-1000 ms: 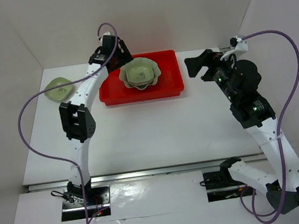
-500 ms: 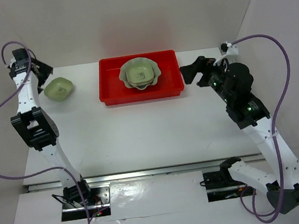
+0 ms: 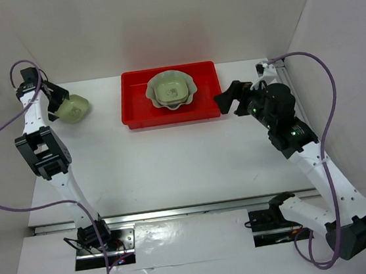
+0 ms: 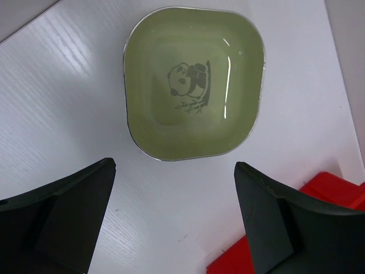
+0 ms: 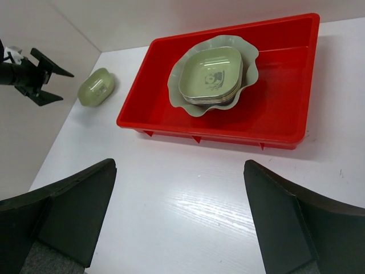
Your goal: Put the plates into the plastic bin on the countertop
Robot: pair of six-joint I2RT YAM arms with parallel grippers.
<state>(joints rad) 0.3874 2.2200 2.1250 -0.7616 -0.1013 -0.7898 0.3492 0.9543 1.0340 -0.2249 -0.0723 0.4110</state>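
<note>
A small pale-green rounded-square dish (image 3: pixel 72 109) with a panda print (image 4: pixel 191 80) lies on the white countertop (image 3: pixel 172 158) at the far left. My left gripper (image 3: pixel 55 102) is open just left of it, apart from it; in the left wrist view (image 4: pixel 174 205) the dish lies beyond the fingertips. The red plastic bin (image 3: pixel 133 109) holds the large scalloped pale-green dish (image 3: pixel 190 83) with small dishes (image 5: pixel 211 75) stacked in it, a pale-green one on top. My right gripper (image 3: pixel 226 99) is open and empty by the bin's right end.
White walls (image 3: pixel 3 71) close in the left, back and right sides. The left gripper is close to the left wall. The bin's near rim (image 5: pixel 205 136) lies ahead of the right fingers (image 5: pixel 74 211).
My left arm swung from over the bin to the far left and came down beside the small green dish. My right gripper moved left and lower, toward the bin's right end.
</note>
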